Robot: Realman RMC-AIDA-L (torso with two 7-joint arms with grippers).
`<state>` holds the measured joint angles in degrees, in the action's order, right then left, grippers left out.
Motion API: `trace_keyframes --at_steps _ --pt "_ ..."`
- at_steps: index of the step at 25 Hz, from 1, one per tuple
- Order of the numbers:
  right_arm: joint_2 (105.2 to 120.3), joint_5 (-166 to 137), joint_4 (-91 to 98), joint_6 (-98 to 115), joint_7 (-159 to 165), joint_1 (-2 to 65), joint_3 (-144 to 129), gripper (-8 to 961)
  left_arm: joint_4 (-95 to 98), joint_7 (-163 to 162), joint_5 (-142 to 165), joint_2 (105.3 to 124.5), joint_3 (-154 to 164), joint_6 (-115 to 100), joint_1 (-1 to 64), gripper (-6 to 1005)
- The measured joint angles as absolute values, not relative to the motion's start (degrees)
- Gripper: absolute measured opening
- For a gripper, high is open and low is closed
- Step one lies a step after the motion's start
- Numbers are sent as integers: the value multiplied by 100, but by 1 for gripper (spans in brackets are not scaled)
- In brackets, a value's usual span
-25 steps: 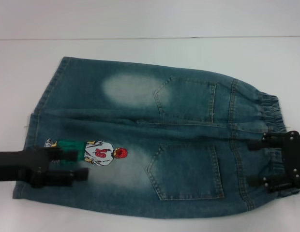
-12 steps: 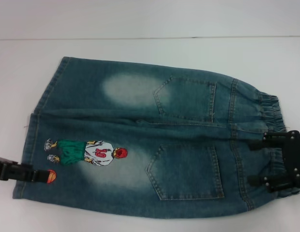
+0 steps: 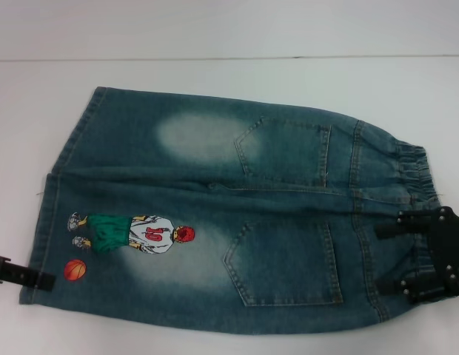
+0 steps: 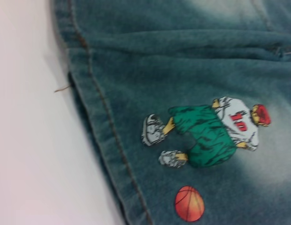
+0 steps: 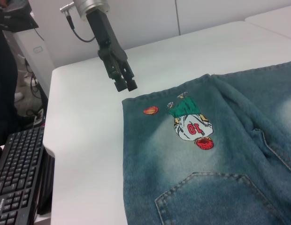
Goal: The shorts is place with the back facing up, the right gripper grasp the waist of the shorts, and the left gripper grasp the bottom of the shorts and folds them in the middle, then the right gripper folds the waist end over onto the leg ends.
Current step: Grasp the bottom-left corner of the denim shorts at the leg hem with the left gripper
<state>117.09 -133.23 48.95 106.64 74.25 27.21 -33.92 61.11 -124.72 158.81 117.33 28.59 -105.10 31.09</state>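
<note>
Left gripper [image 5: 126,82] has pulled back off the shorts [image 3: 215,214], fingers wide open, holding nothing. Right gripper [image 3: 396,257] stands wide over the waist [image 3: 416,171].

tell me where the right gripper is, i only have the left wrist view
observer: the right gripper is over the waist of the shorts, fingers open on either side of the band.
operator: and my left gripper
observer: the left gripper hangs by the leg hem, near the basketball patch, holding nothing.
operator: shorts lying flat
observer: yes, spread on the table, both back pockets facing up, not folded yet.
</note>
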Motion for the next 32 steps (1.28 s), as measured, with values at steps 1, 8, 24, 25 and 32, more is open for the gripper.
trace_keyframes --at_steps 1,8,24,25,32 --pt "11711 -13324 4896 10665 7425 2723 -3399 882 6102 -12494 15935 11735 2864 -10485 3117 841" --pt "11715 -13325 4896 10651 7427 2725 -3401 878 6076 -12610 16060 11755 3048 -10391 3119 842" --pt "11716 -13324 4895 10636 7427 2725 -3401 869 5945 -12703 16304 11865 3250 -10092 3119 841" --pt "11716 -13324 4895 10633 7427 2724 -3401 869 5934 -12704 16304 11869 3250 -10090 3125 841" --pt "11716 -13324 4893 10607 7427 2724 -3401 865 5916 -12696 16294 11959 3251 -10046 3154 797"
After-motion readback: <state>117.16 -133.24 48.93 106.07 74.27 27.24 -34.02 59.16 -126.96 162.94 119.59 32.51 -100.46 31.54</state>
